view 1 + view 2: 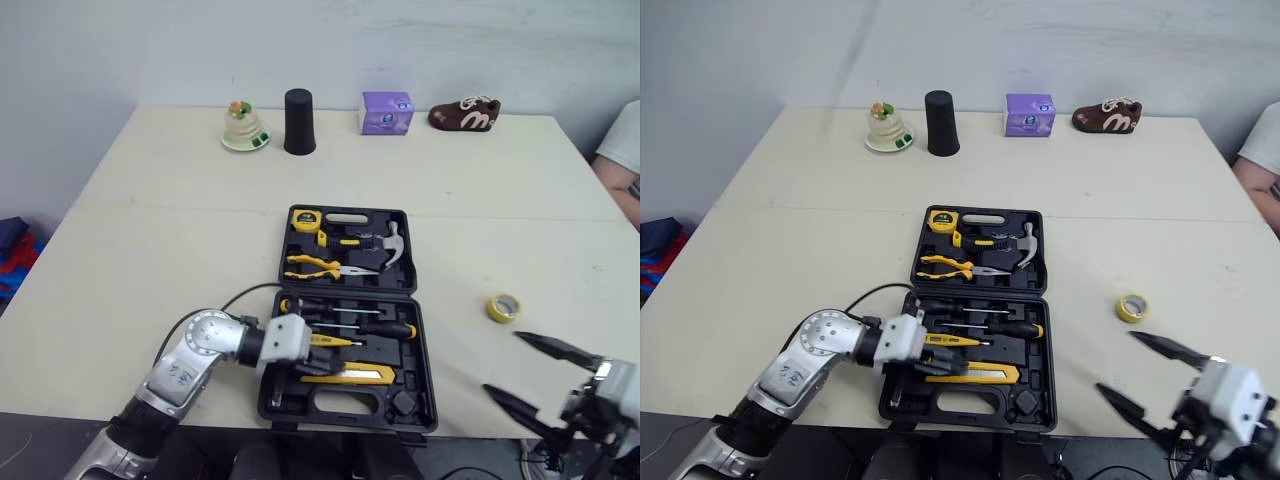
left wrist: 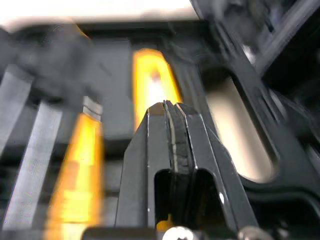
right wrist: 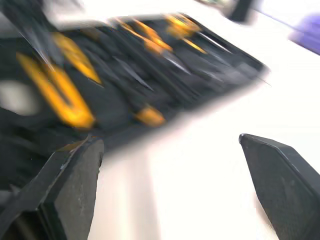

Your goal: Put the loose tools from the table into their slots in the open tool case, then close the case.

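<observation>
The yellow roll of tape lies flat on the cream worktop, at 3 o'clock from the open black plastic tool case. The right claw, released and spread wide, has the roll at roughly 12 o'clock and looks the nearer. The left claw, clenched with nothing visible between its fingers, is low inside the case's near half.
</observation>
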Tool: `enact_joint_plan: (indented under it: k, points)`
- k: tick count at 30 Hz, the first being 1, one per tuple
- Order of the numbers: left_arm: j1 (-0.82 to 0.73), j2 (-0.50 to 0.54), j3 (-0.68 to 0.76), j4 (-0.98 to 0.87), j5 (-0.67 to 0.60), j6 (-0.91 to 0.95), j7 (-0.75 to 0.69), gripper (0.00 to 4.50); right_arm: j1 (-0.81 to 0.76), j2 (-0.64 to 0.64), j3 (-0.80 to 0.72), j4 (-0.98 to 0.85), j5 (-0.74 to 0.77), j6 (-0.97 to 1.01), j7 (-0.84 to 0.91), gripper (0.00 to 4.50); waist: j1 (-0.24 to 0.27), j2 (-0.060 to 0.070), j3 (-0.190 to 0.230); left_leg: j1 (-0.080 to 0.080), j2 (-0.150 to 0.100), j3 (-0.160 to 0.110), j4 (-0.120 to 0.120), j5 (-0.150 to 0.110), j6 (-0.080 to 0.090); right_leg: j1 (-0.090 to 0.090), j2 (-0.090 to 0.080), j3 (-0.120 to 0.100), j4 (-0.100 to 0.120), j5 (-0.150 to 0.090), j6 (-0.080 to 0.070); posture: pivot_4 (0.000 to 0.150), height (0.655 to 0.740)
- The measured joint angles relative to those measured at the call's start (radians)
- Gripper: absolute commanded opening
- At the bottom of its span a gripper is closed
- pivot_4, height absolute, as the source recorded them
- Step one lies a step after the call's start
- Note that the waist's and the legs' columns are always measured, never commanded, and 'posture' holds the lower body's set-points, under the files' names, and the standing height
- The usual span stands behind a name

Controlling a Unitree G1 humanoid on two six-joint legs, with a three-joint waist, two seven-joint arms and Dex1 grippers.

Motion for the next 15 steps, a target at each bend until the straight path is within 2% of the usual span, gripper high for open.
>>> enact_joint_plan:
  k: [1, 2, 6, 8, 9, 12, 15]
  points:
    - [-0.007, 0.006, 0.074, -0.002, -0.050, 0.029, 0.025, 0.84, -0.029, -0.009, -0.055, 0.089, -0.010, -0.026, -0.016, 4.50, -0.001, 0.000, 0.000, 0.000, 0.000, 0.000, 0.000, -0.001, 0.000, 0.000, 0.000, 0.000, 0.000, 0.000, 0.000, 0.150, 0.7400]
    - [-0.013, 0.020, 0.118, -0.001, -0.071, 0.047, 0.040, 1.26, -0.044, -0.017, -0.096, 0.145, -0.015, -0.036, -0.032, 4.50, -0.001, 0.000, 0.001, 0.000, -0.001, 0.000, 0.000, -0.001, 0.000, 0.000, 0.000, -0.001, 0.000, 0.000, 0.000, 0.150, 0.7400]
    - [0.052, 0.155, 0.320, 0.096, -0.096, 0.052, 0.050, 3.08, -0.073, -0.071, -0.247, 0.454, -0.080, -0.137, -0.101, 4.50, -0.008, 0.004, 0.002, 0.002, 0.000, 0.000, -0.004, -0.005, -0.003, -0.002, 0.001, -0.003, 0.000, -0.001, 0.002, 0.150, 0.7400]
    - [0.079, 0.170, 0.395, 0.183, -0.089, 0.045, 0.088, 3.89, -0.085, -0.086, -0.288, 0.580, -0.101, -0.185, -0.126, 4.50, -0.006, 0.004, 0.002, 0.001, 0.001, 0.000, -0.004, -0.005, -0.004, -0.005, 0.001, -0.003, 0.001, -0.002, 0.002, 0.150, 0.7400]
    - [0.086, 0.170, 0.436, 0.244, -0.082, 0.034, 0.125, 4.44, -0.106, -0.096, -0.307, 0.647, -0.103, -0.209, -0.143, 4.50, -0.006, 0.004, 0.002, -0.001, 0.001, 0.000, -0.004, -0.005, -0.004, -0.006, 0.001, -0.003, 0.001, -0.002, 0.003, 0.150, 0.7400]
    - [0.119, 0.187, 0.569, 0.408, -0.071, 0.002, 0.219, 4.44, -0.108, -0.122, -0.356, 0.797, -0.111, -0.262, -0.189, 4.50, -0.007, 0.003, 0.003, -0.001, 0.002, 0.001, -0.004, -0.006, -0.005, -0.007, 0.001, -0.003, 0.001, -0.002, 0.003, 0.150, 0.7400]
    - [0.180, 0.194, 0.660, 0.493, -0.076, 0.014, 0.274, 4.44, -0.076, -0.121, -0.367, 0.865, -0.166, -0.227, -0.312, 4.50, -0.009, 0.004, 0.003, -0.002, 0.002, 0.002, -0.003, -0.007, -0.007, -0.008, 0.000, -0.002, 0.001, -0.002, 0.003, 0.150, 0.7400]
